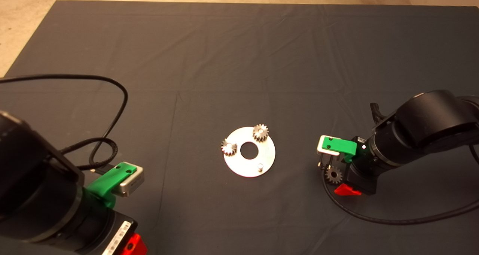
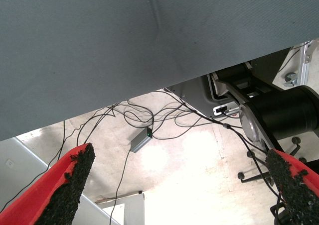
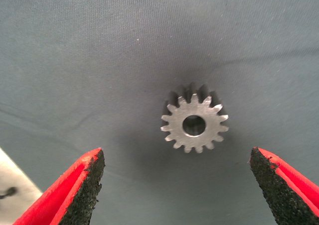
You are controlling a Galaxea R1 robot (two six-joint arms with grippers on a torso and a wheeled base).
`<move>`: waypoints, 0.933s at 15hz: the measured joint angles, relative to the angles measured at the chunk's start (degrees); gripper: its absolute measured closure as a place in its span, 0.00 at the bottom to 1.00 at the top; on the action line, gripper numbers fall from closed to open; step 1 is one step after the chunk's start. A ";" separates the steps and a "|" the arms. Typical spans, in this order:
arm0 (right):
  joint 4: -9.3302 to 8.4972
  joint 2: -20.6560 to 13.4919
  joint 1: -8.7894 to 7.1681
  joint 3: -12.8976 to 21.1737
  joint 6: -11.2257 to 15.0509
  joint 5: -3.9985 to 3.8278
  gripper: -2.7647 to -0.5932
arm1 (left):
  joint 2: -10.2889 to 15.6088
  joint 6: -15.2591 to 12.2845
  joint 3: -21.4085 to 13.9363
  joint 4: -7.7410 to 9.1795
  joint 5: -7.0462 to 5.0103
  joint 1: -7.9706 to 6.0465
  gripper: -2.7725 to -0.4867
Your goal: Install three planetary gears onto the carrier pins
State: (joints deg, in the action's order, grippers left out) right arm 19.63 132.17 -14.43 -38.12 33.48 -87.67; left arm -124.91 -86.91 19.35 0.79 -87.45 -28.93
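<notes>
On the dark mat (image 1: pixel 239 60) covering the worktop, a flat round silver carrier disc (image 1: pixel 262 155) lies near the centre, with a large centre hole. Two planetary gears are seated on its pins: one gear (image 1: pixel 261 132) at the disc's far edge, a second gear (image 1: pixel 229 147) at its left edge. The third carrier pin (image 1: pixel 260 167) stands bare at the near right of the disc.

The third gear (image 1: pixel 333 175) lies flat on the mat, well apart from the disc, to its right. The right tool (image 1: pixel 336 180) hangs directly over this gear. In the right wrist view the loose gear (image 3: pixel 194 124) sits bore-up between the two red fingers (image 3: pixel 75 190), which are spread wide and clear of it on both sides; whether the pads have reached mat level cannot be judged from these views.

The left tool (image 1: pixel 134 243) is parked at the lower left edge of the head view, its fingers (image 2: pixel 65 185) spread wide with nothing between them. Its wrist view looks past the mat's edge to a floor with loose cables (image 2: pixel 149 115) and a small grey box (image 2: pixel 141 139).
</notes>
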 joint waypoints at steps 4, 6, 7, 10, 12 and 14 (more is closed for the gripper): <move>2.73 -1.90 0.00 0.84 -5.34 0.02 0.28 | -0.01 0.20 0.00 0.02 0.65 -0.01 0.13; 4.09 -3.23 0.02 1.41 -8.27 0.05 0.28 | -0.01 0.20 0.00 0.02 0.65 0.00 0.13; 4.57 -3.92 0.13 2.13 -9.44 0.02 0.28 | 0.07 0.20 0.00 0.02 0.63 0.02 0.13; 4.98 -5.24 0.68 3.95 -11.62 0.02 0.28 | 0.34 0.15 0.00 0.05 0.60 0.02 0.13; 5.27 -5.72 1.34 4.50 -13.29 -0.02 0.28 | 0.49 0.12 0.00 0.05 0.58 0.00 0.13; 5.66 -5.81 2.21 4.77 -14.83 0.07 0.28 | 0.49 0.09 0.00 0.05 0.58 0.02 0.13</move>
State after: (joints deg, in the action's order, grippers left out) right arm 25.30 126.36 -12.22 -33.35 18.65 -87.60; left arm -124.42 -86.82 19.35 0.84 -86.87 -28.92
